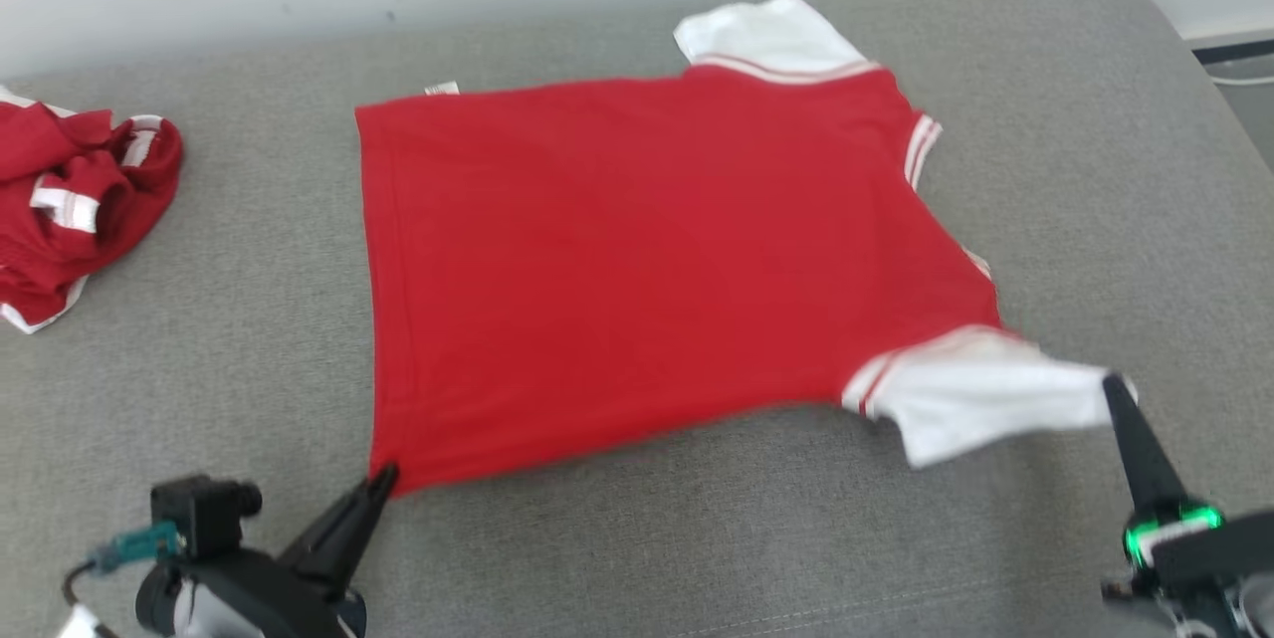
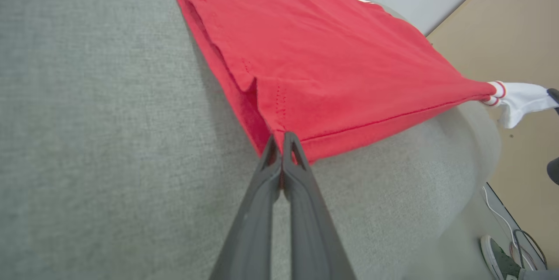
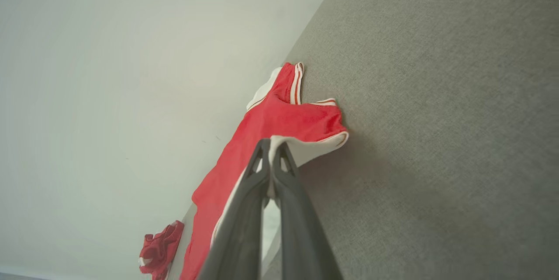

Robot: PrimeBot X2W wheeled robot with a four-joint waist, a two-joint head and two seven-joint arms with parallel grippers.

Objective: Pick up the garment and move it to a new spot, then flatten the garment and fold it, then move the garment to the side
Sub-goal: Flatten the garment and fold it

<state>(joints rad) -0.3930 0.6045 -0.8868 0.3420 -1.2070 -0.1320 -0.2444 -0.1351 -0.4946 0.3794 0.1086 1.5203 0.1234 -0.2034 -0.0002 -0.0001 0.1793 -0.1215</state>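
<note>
Red cloth takes up most of your head view: the shirt lies spread nearly flat on the grey cushion, hem to your left and collar end to your right. The left gripper sits at the near hem corner and the right gripper at the tip of the near white sleeve, which is drawn out toward it. A crumpled red bundle rests well apart at the far left.

Your left wrist view shows the left gripper with its fingers pressed together on the hem corner of the shirt, a double layer of cloth pinched between them.

Your right wrist view shows the right gripper likewise closed, with the white edge of the sleeve caught at its tips. The shirt runs away toward the pale wall.

By my reading, the pickup and move are done and you are in the flattening step. The body looks smooth, though the near edge seems slightly raised. Folding and shifting it aside remain.
</note>
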